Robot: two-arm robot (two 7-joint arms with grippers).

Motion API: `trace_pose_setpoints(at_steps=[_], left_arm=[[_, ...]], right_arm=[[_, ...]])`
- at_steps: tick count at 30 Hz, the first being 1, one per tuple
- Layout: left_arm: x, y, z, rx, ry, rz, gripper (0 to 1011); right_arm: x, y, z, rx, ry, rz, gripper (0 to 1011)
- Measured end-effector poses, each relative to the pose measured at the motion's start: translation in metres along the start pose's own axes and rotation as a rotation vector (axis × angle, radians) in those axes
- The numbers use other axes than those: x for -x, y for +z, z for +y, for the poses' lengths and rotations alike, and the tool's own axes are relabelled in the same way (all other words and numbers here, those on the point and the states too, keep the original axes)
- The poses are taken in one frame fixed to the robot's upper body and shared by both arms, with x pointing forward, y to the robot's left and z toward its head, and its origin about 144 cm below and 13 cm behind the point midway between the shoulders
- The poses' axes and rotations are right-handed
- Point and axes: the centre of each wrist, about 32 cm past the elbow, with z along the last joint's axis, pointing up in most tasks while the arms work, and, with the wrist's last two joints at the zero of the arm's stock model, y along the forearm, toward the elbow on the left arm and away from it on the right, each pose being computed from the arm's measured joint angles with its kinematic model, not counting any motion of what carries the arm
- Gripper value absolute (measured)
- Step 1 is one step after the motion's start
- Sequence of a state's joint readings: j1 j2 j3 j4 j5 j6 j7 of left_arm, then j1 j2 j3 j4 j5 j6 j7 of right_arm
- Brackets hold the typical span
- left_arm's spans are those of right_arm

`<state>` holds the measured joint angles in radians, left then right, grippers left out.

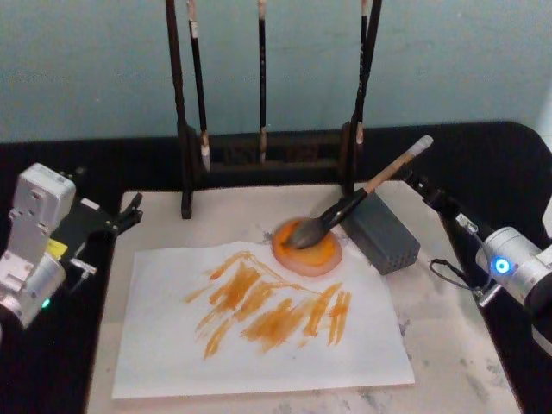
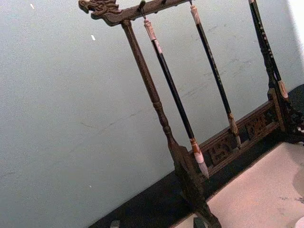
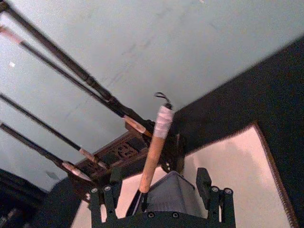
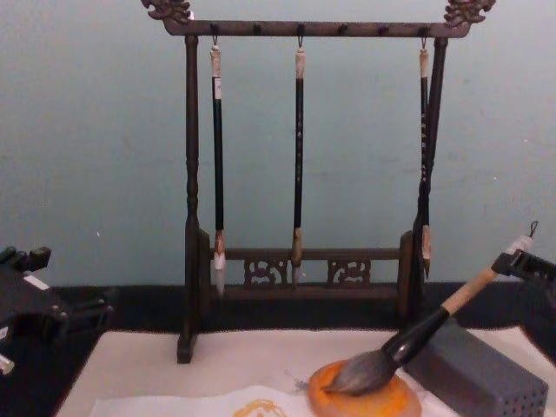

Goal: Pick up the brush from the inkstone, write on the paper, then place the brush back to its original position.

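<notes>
The brush [image 1: 345,211] rests with its grey head on the round orange inkstone [image 1: 323,259], its tan handle leaning up over a grey box. My right gripper [image 1: 412,179] hovers open at the handle's white-tipped upper end. In the right wrist view the handle [image 3: 152,156] rises between the spread fingers [image 3: 102,197], closer to one of them and clamped by neither. The white paper [image 1: 172,345] in front of the inkstone carries orange strokes. My left gripper [image 1: 131,211] stays parked open at the mat's left edge.
A dark wooden rack [image 1: 259,155] with thin hanging brushes [image 4: 298,156] stands behind the inkstone. The grey perforated box [image 1: 384,233] sits just right of the inkstone. The cream felt mat [image 1: 448,345] lies on a black tabletop.
</notes>
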<state>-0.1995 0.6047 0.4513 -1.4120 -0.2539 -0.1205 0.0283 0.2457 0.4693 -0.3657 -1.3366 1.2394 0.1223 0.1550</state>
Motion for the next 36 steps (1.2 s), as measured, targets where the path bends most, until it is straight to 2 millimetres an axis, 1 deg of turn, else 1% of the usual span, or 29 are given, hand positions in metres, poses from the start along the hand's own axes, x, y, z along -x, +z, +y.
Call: trace_pose_setpoints(at_steps=[6,9,14,15,26,32,36], left_arm=[[0.000,0.000,0.000,0.000,0.000,0.000,1001],[0.000,0.000,0.000,0.000,0.000,0.000,1001],[0.000,0.000,0.000,0.000,0.000,0.000,1001],[0.000,0.000,0.000,0.000,0.000,0.000,1001],[0.000,0.000,0.000,0.000,0.000,0.000,1001],[0.000,0.000,0.000,0.000,0.000,0.000,1001],[0.000,0.000,0.000,0.000,0.000,0.000,1001]], right_arm=[[0.012,-0.004,-0.004,-0.041,0.002,-0.202,1000],[0.021,-0.010,-0.005,-0.069,0.005,-0.362,1000],[0.027,-0.019,-0.001,-0.085,0.001,-0.532,1000],[0.027,-0.019,-0.001,-0.085,0.001,-0.532,1000],[0.027,-0.041,0.011,-0.114,-0.027,-0.784,1000],[0.025,-0.049,0.015,-0.115,-0.039,-0.854,1000],[0.024,-0.052,0.017,-0.113,-0.045,-0.869,1000]])
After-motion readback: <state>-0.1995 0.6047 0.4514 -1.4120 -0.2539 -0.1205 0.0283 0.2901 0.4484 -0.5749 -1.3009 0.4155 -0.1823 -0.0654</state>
